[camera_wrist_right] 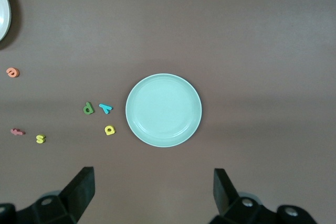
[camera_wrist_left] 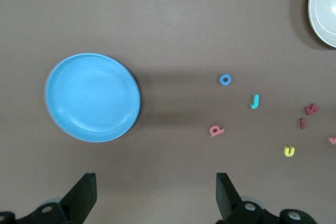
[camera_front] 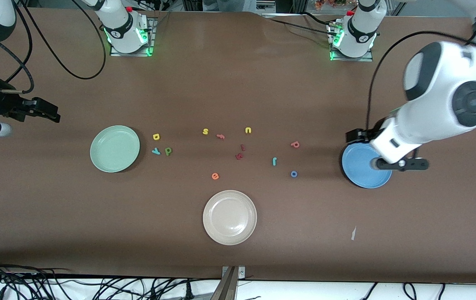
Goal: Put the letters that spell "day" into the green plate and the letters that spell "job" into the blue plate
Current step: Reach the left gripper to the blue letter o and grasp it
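- The cream-beige plate [camera_front: 229,217] lies nearest the front camera, about midway along the bench [camera_front: 238,258], with nothing on it.
- The orange "e" [camera_front: 215,176] sits just farther from the camera than that plate.
- The blue "o" [camera_front: 294,174] lies toward the left arm's end, with the teal "j" [camera_front: 274,161] near it and slightly farther from the camera.
- The blue plate [camera_front: 361,177] lies at the left arm's end of the row of letters, holding no letters.
- The left gripper [camera_wrist_left: 156,195] hangs over the bench at the blue plate's edge, its jaws spread wide and holding nothing; in the front view it partly covers the plate.
- The green plate [camera_front: 115,148] lies toward the right arm's end, also without letters.
- Just beside it, toward the bench's middle, are the teal "y" [camera_front: 156,151] and the dark olive-green "d" [camera_front: 168,151], close together but apart.
- 2 dark red letters [camera_front: 240,152] lie near the bench's middle.
- The salmon-red "b" [camera_front: 295,144] lies farther from the camera than the "j" and "o".
- The yellow "a" [camera_front: 156,136] lies just farther from the camera than the "y".
- Farthest in the spread, in a loose row, are the yellow "s" [camera_front: 205,131], a small salmon letter [camera_front: 220,136] and the yellow "u" [camera_front: 248,130].
- The right gripper [camera_wrist_right: 155,192] hangs over the bench near the green plate, toward the right arm's end edge, its jaws spread wide and holding nothing.
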